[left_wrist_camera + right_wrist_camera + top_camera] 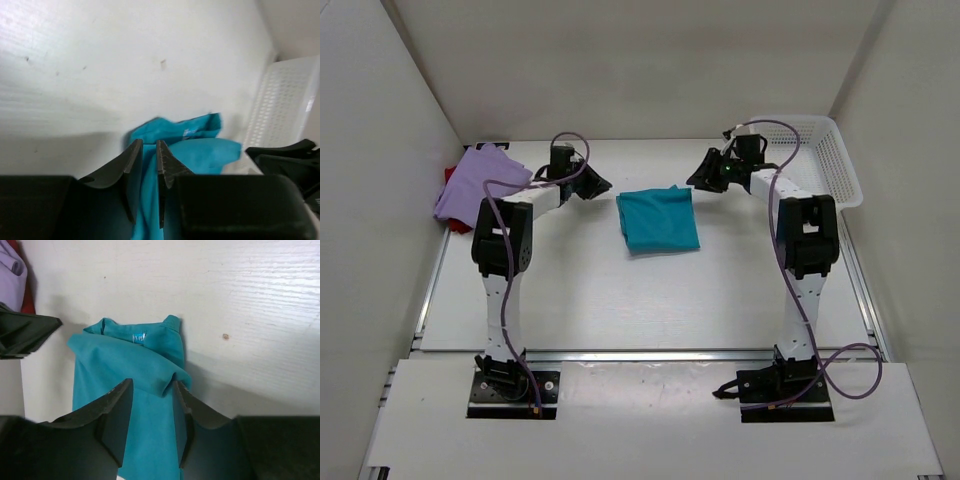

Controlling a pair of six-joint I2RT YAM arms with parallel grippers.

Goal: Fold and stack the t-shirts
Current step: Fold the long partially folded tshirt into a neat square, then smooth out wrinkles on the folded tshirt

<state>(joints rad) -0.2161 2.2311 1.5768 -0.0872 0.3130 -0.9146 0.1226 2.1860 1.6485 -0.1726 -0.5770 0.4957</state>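
Teal t-shirt: the teal t-shirt [658, 220] is lying folded in a rough rectangle at the middle of the surface [620, 300], nearer the far edge than the near one; its collar label is showing on top.
Other t-shirts: the lavender t-shirt [475, 180] is lying bunched over the dark red t-shirt [449, 176] at the far left corner of the surface.
Left hand: the left hand [595, 187] is hanging just beside the teal t-shirt's far left corner; its fingers are standing narrowly apart, gripping nothing.
Right hand: the right hand [705, 180] is hanging at the teal t-shirt's far right corner; its fingers are standing wider apart, holding nothing, a folded edge lying below the gap.
Basket: the white mesh basket [830, 150] is sitting at the far right corner, well apart from the t-shirts.
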